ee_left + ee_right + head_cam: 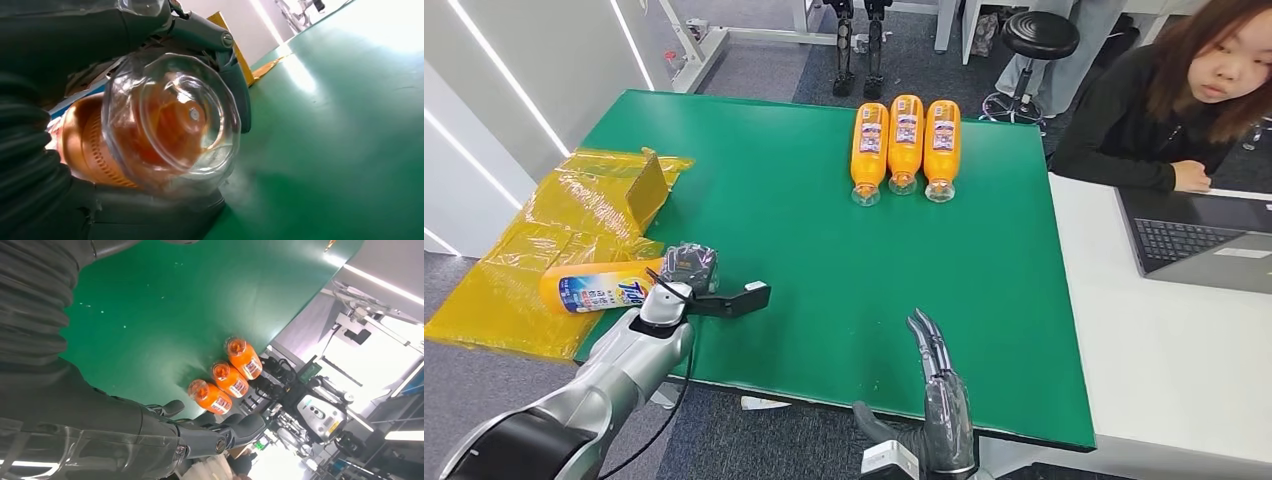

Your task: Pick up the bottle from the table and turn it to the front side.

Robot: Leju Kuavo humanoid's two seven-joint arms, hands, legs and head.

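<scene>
Wide bare green table (824, 230) between both hands; three bottles (905, 145) lie side by side at the far edge, yellow plastic (544, 250) crowds the left, a person (1164, 100) sits right.

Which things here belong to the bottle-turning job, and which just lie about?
Job:
- orange plastic bottle with clear cap, held by the left hand
- green table

Lying about:
- three orange bottles in a row
- yellow plastic sheet
- grey laptop
</scene>
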